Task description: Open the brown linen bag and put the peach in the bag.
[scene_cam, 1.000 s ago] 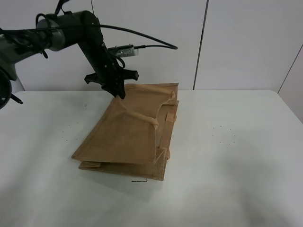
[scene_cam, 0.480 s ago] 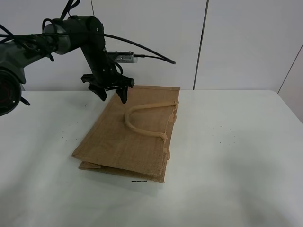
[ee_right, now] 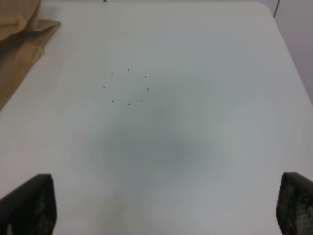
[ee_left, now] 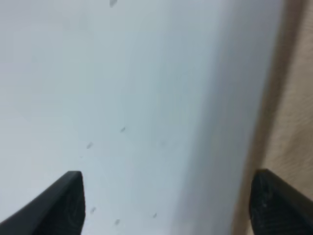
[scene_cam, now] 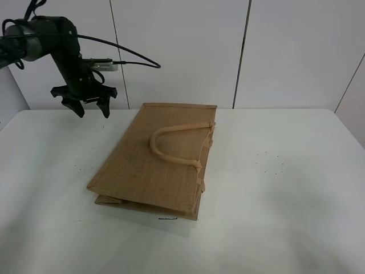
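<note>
The brown linen bag (scene_cam: 157,162) lies flat on the white table, its mouth toward the right and one loop handle (scene_cam: 174,142) resting on top. The peach is not in any view. My left gripper (scene_cam: 91,110) is open and empty, hovering over the table's far left, clear of the bag's far corner. In the left wrist view the gripper (ee_left: 171,205) is spread over bare table, with the bag's edge (ee_left: 298,122) at the side. My right gripper (ee_right: 164,205) is open and empty over bare table, with the bag's handle side (ee_right: 17,44) at the corner of its view.
The white table (scene_cam: 274,188) carries small black dot marks (scene_cam: 272,164) to the right of the bag; they also show in the right wrist view (ee_right: 127,88). A white panelled wall (scene_cam: 285,51) stands right behind the table. Black cables (scene_cam: 131,57) trail from the left arm.
My left gripper let go of the bag's raised far corner and opened. The bag dropped flat. The gripper then moved left, away from the bag.
</note>
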Available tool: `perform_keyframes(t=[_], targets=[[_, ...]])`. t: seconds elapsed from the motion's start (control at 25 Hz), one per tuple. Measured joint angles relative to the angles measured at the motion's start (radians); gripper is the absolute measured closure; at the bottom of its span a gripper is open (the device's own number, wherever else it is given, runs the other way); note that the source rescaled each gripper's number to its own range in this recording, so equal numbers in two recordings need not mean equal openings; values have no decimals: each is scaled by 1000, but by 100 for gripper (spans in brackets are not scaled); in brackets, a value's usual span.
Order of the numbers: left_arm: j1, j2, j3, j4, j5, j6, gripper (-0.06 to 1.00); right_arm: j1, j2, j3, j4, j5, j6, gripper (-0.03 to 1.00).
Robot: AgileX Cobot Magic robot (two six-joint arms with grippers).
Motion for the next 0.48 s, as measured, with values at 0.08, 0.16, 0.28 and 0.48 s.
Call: perform_keyframes(t=[0.08,0.16,0.28,0.48], targets=[[28,-36,49,-9,0,0,-5,0,0,0,0,0,0,-3],[51,-83,105,-10,0,0,-5,0,0,0,0,0,0,-3],[60,-179,188,-7,1,0,-5,0,0,0,0,0,0,-3],[49,-403,358,-6,1,0,-5,0,0,0,0,0,0,-3]])
